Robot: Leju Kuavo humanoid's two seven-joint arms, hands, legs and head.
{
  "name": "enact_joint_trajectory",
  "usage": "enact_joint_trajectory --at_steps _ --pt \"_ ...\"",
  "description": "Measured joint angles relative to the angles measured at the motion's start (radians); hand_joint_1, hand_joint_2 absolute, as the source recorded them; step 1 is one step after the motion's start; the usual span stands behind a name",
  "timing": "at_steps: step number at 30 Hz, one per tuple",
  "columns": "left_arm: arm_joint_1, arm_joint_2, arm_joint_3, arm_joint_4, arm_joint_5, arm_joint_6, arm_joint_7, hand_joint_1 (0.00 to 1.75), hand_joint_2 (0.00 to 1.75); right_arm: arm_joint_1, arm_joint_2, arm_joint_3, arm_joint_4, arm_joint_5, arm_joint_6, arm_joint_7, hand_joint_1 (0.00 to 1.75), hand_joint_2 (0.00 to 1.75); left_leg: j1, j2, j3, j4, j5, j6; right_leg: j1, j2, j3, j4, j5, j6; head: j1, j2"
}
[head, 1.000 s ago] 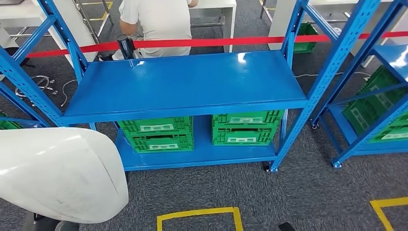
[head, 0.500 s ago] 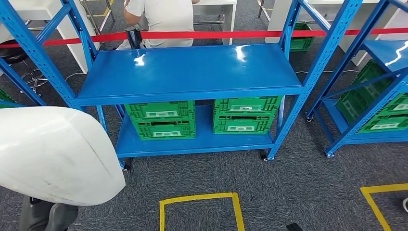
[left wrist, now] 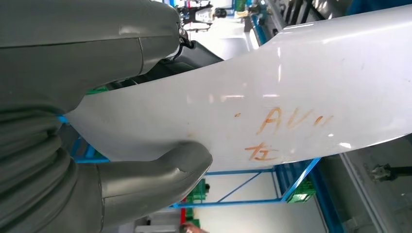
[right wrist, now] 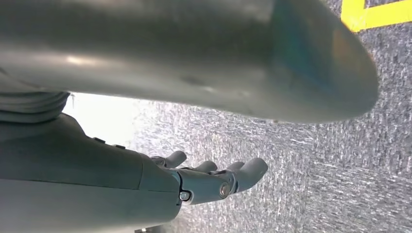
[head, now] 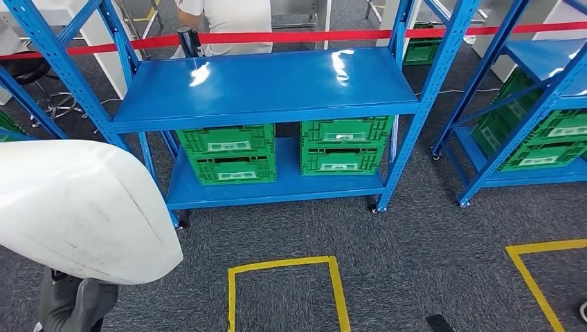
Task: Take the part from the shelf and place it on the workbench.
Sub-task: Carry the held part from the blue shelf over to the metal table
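We hold the large white curved plastic panel (head: 79, 207), the task's part, at the lower left of the head view; it is already off the blue steel shelf unit (head: 266, 86), which stands in the upper centre of that frame. In the left wrist view, the left hand (left wrist: 87, 145) clamps the panel: the thick grey thumb (left wrist: 160, 170) presses one face and the fingers wrap the opposite edge. In the right wrist view, the right hand (right wrist: 204, 182) hangs above grey carpet (right wrist: 311, 160), fingers loosely extended and apart, holding nothing. We judge the step in hand to be the carry to the workbench. No workbench is identifiable here, so the next move calls for turning away from the shelf while keeping the grip firm.
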Motion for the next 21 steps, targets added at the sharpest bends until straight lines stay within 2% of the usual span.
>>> enact_joint_trajectory --at_steps 1,3,4,5,6,7,8,9,10,11,12,13,14,15,16,18,19,20,21 --pt "-0.007 0.001 0.0 0.008 0.001 -0.001 0.004 1.75 1.75 0.0 0.001 -0.003 0.0 -0.001 -0.001 0.002 0.0 0.0 0.003 -0.002 -0.013 0.039 -0.045 -0.008 -0.003 -0.002 -0.013 -0.001 0.014 -0.005 -0.001 0.0" --pt "-0.021 0.001 0.001 0.024 0.003 -0.002 0.008 1.75 1.75 0.0 0.002 -0.007 0.0 0.0 -0.001 0.008 0.0 0.0 0.011 -0.003 -0.04 0.157 -0.143 -0.021 -0.004 -0.005 -0.044 -0.001 0.039 -0.007 -0.002 0.0" --pt "-0.026 0.001 0.001 0.032 0.003 -0.002 0.009 1.75 1.75 0.0 0.003 -0.008 0.0 0.0 -0.001 0.01 0.0 0.0 0.016 -0.003 -0.044 0.212 -0.164 -0.026 -0.005 -0.006 -0.061 -0.001 0.053 -0.006 -0.002 0.0" --pt "-0.031 0.001 0.001 0.039 0.004 -0.003 0.01 1.75 1.75 0.0 0.004 -0.009 0.0 0.0 0.0 0.012 0.0 0.0 0.019 -0.003 -0.038 0.244 -0.16 -0.029 -0.005 -0.007 -0.078 0.0 0.066 -0.003 -0.002 0.0" --pt "-0.036 0.001 0.001 0.047 0.004 -0.003 0.012 1.75 1.75 0.0 0.004 -0.011 0.0 0.001 0.002 0.014 0.0 0.0 0.022 -0.003 -0.016 0.245 -0.137 -0.031 -0.006 -0.007 -0.094 0.001 0.079 0.0 -0.002 0.0" --pt "-0.043 0.002 0.0 0.054 0.003 -0.003 0.013 1.75 1.75 0.0 0.004 -0.012 0.0 0.002 0.005 0.016 0.0 0.0 0.024 -0.003 0.022 0.211 -0.109 -0.032 -0.007 -0.008 -0.108 0.002 0.092 0.003 -0.002 0.0" --pt "-0.052 0.002 0.0 0.062 0.0 -0.003 0.013 1.75 1.75 -0.001 0.005 -0.014 0.0 0.003 0.009 0.017 0.0 0.0 0.025 -0.004 0.078 0.146 -0.094 -0.031 -0.008 -0.008 -0.121 0.003 0.104 0.008 -0.002 0.0" --pt "-0.062 0.001 -0.001 0.07 -0.004 -0.003 0.013 1.75 1.75 -0.002 0.006 -0.014 0.0 0.005 0.013 0.019 0.0 0.0 0.024 -0.005 0.14 0.062 -0.097 -0.028 -0.008 -0.008 -0.131 0.004 0.116 0.013 -0.002 0.0" --pt "-0.072 0.001 -0.002 0.078 -0.007 -0.003 0.011 1.75 1.75 -0.002 0.007 -0.015 0.0 0.007 0.016 0.018 0.0 0.0 0.021 -0.006 0.187 -0.006 -0.108 -0.023 -0.009 -0.007 -0.137 0.003 0.129 0.019 -0.001 0.0" --pt "-0.082 0.001 -0.003 0.087 -0.009 -0.003 0.009 1.75 1.75 -0.003 0.008 -0.015 0.0 0.009 0.018 0.018 0.0 0.0 0.017 -0.008 0.216 -0.056 -0.121 -0.017 -0.01 -0.007 -0.141 0.0 0.141 0.025 -0.001 0.0" --pt "-0.089 0.001 -0.004 0.097 -0.01 -0.003 0.007 1.75 1.75 -0.003 0.01 -0.015 0.0 0.01 0.018 0.018 0.0 0.0 0.012 -0.008 0.222 -0.078 -0.125 -0.009 -0.011 -0.007 -0.143 -0.004 0.153 0.033 -0.001 0.0" --pt "-0.094 0.001 -0.005 0.107 -0.011 -0.003 0.005 1.75 1.75 -0.002 0.012 -0.015 0.0 0.011 0.019 0.018 0.0 0.0 0.011 -0.007 0.212 -0.08 -0.117 0.001 -0.014 -0.006 -0.144 -0.01 0.164 0.04 -0.002 0.0" --pt "-0.099 -0.001 -0.006 0.115 -0.012 -0.002 0.005 1.75 1.75 -0.001 0.014 -0.015 0.0 0.012 0.019 0.018 0.0 0.0 0.011 -0.004 0.203 -0.082 -0.106 0.011 -0.016 -0.005 -0.149 -0.008 0.161 0.046 -0.002 0.0" --pt "-0.103 -0.002 -0.008 0.122 -0.012 -0.002 0.004 1.75 1.75 0.001 0.016 -0.015 0.0 0.013 0.019 0.018 0.0 0.0 0.011 -0.002 0.191 -0.083 -0.093 0.023 -0.018 -0.003 -0.159 0.008 0.137 0.05 -0.001 0.0" --pt "-0.106 -0.004 -0.01 0.128 -0.012 -0.002 0.004 1.75 1.75 0.002 0.018 -0.015 0.0 0.013 0.019 0.018 0.0 0.0 0.012 0.001 0.177 -0.085 -0.079 0.032 -0.018 -0.001 -0.174 0.046 0.094 0.053 -0.001 0.0" --pt "-0.11 -0.006 -0.014 0.139 -0.013 -0.001 0.004 1.75 1.75 0.002 0.021 -0.015 0.0 0.014 0.018 0.018 0.0 0.0 0.009 0.004 0.144 -0.082 -0.051 0.042 -0.017 0.002 -0.208 0.175 -0.016 0.054 0.0 0.0" --pt "-0.111 -0.006 -0.014 0.144 -0.013 -0.001 0.004 1.75 1.75 0.002 0.021 -0.015 0.0 0.015 0.018 0.018 0.0 0.0 0.007 0.005 0.126 -0.079 -0.037 0.042 -0.015 0.004 -0.218 0.239 -0.045 0.054 0.0 0.0" --pt "-0.111 -0.007 -0.015 0.149 -0.013 -0.001 0.004 1.75 1.75 0.001 0.022 -0.015 0.0 0.015 0.019 0.018 0.0 0.0 0.006 0.006 0.106 -0.074 -0.024 0.042 -0.014 0.005 -0.216 0.281 -0.048 0.054 0.0 0.0" --pt "-0.111 -0.007 -0.015 0.153 -0.013 -0.001 0.004 1.75 1.75 0.002 0.022 -0.015 0.0 0.015 0.019 0.018 0.0 0.0 0.005 0.006 0.086 -0.067 -0.012 0.041 -0.013 0.005 -0.199 0.291 -0.029 0.053 0.0 0.0"
